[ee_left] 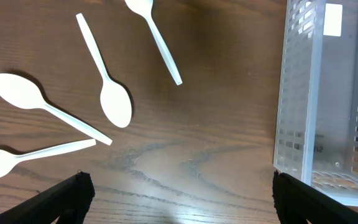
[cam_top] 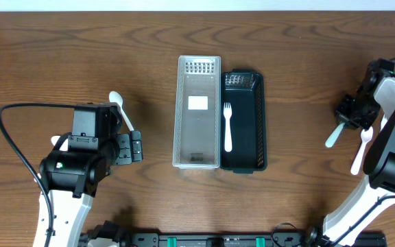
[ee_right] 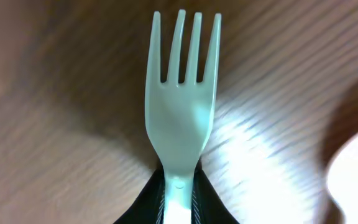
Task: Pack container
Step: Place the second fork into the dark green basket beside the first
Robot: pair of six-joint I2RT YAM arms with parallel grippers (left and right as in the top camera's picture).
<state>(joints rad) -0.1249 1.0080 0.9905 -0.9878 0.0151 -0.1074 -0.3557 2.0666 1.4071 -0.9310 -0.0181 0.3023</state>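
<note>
Table (cam_top: 60, 55): brown wood with a pronounced wavy grain and a low sheen. It shows a bright glare patch in the right wrist view.
Room: a pale strip runs along the far edge of the table in the overhead view. Nothing more of it can be made out.
Clear container (cam_top: 197, 113): translucent plastic, long and rectangular, with slotted walls and a white label (cam_top: 197, 103) on its floor. It stands at the table centre.
Black container (cam_top: 245, 122): opaque black plastic, also long and rectangular, with a perforated far end. Its long side lies against the right side of the clear container.
Packed fork (cam_top: 228, 127): smooth white plastic. It lies flat in the black container along the wall nearest the clear container, tines toward the far end.
Spoons (ee_left: 115, 102): four, in white plastic with oval bowls and thin flat handles. They lie scattered at different angles on the table, left of the clear container.
Left tool (ee_left: 180, 198): black fingers spread wide apart, nothing between them. It is above bare table between the spoons and the clear container.
Right tool (ee_right: 179, 190): black fingers clamped on the neck of the held fork. It is at the right edge of the table, well apart from both containers.
Held fork (ee_right: 180, 118): pale mint-green plastic with four tines, pointing away from the fingers. The table behind it is blurred.
Cable (cam_top: 12, 137): a black, round cable that loops beside the left arm.
</note>
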